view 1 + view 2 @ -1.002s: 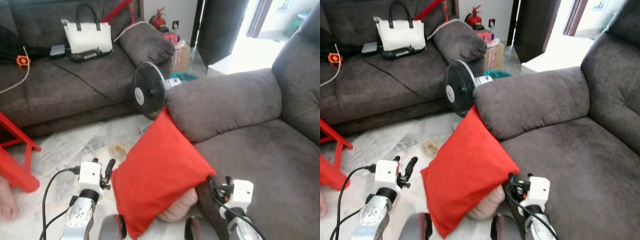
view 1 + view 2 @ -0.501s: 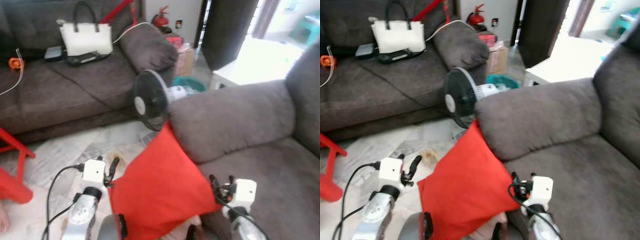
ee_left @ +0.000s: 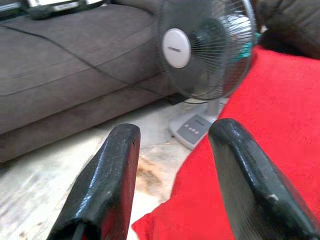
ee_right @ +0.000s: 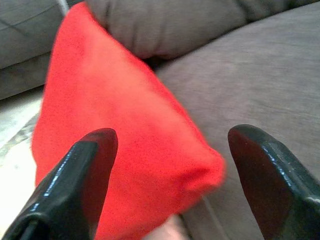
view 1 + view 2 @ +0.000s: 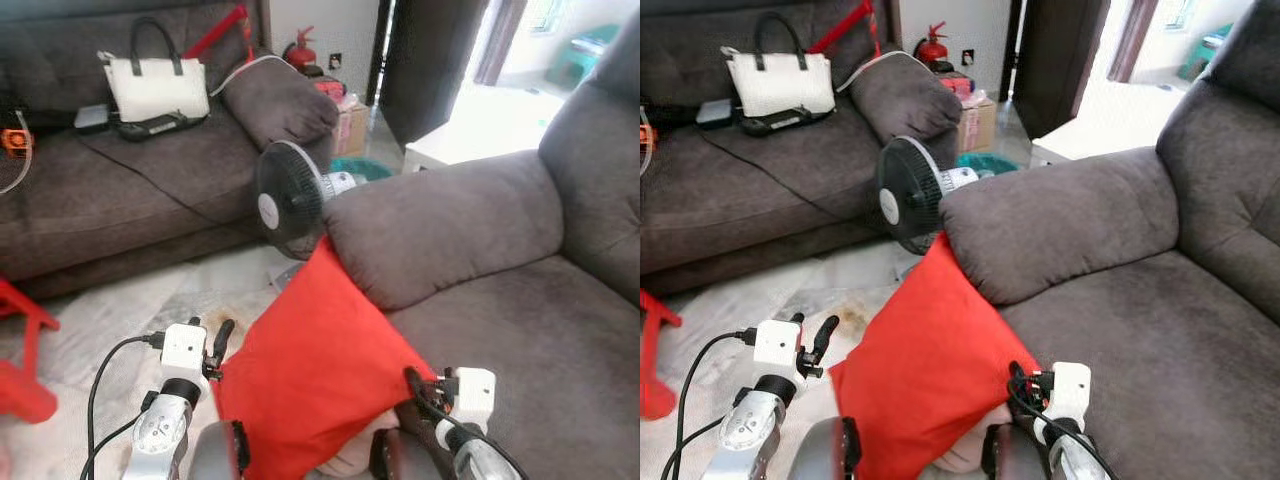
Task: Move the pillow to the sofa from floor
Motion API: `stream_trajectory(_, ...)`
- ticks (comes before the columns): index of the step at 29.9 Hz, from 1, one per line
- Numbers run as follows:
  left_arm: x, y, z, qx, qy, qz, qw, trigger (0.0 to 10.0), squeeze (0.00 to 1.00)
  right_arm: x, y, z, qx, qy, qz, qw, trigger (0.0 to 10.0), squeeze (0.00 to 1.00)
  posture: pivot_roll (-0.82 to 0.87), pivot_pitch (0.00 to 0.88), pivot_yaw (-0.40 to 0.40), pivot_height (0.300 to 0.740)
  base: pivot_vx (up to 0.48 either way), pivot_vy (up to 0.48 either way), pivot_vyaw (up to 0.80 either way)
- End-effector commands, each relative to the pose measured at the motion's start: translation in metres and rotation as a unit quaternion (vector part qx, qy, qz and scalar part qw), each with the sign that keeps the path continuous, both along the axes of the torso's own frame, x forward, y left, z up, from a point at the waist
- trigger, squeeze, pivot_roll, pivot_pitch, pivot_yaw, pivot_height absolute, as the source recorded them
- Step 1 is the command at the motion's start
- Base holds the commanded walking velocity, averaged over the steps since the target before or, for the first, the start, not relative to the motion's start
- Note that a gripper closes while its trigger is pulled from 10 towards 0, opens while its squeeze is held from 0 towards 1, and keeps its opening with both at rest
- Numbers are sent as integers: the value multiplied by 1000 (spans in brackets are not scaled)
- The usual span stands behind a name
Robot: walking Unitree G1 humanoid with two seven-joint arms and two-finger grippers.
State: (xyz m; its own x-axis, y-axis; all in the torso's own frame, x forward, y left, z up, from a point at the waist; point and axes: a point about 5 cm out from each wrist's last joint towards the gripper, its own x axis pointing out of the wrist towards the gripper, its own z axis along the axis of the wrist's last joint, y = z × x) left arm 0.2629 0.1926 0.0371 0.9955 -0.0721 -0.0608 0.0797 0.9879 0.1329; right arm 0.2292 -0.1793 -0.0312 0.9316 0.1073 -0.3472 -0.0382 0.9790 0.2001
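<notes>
pillow: the red pillow (image 5: 315, 375) stands tilted on one corner, its top corner leaning on the armrest (image 5: 440, 230) of the near sofa (image 5: 530, 340); its lower part is down at floor level beside the sofa's front, so it is not yet on the seat.

left gripper: the left gripper (image 3: 172, 180) is open beside the pillow's left edge, one finger (image 3: 250, 185) lying over the red cloth, the other over the floor (image 5: 120, 300); nothing is gripped.

right gripper: the right gripper (image 4: 170, 180) is open too, its fingers spread either side of the pillow's right corner, where that corner meets the seat; no grip there.

risk, slipping: with both grippers open the pillow is only propped. I judge a nudge could slide it off the armrest and flat onto the floor.

risk, weak pinch: the cloth looks soft and loose. If either gripper closes on cloth alone at a corner, the pillow may sag or pull free as it is lifted.

risk, fan: the fan (image 5: 292, 200) stands just behind the pillow's top corner, near the armrest. A wide swing to the left could knock it over.

risk, snag: cables run along both wrists close to the pillow and might catch it.

containers: a white handbag (image 5: 152, 88) sits on the far sofa (image 5: 130, 190), contents hidden; a cardboard box (image 5: 350, 125) stands beyond its armrest, and I cannot tell what is in it.
</notes>
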Motion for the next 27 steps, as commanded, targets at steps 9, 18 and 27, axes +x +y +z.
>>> stream_trajectory(9, -1, -2, -1, -1, 9, -2, 1000, 10000, 0, 14, 4, 5, 21, 5, 10, 1000, 10000, 1000, 83, 0, -49, 571, 0, 0, 0)
stream_trajectory(18, -1, -5, -1, -3, 10, 0, 1000, 10000, 0, 18, 2, 6, 39, 8, -1, 999, 10000, 0, 99, 15, -60, 571, 0, 0, 0)
stream_trajectory(27, -3, -5, -2, -3, 12, 5, 1000, 10000, 0, 23, 4, 3, 32, 37, 11, 999, 10000, 0, 112, 25, -74, 571, 0, 0, 0)
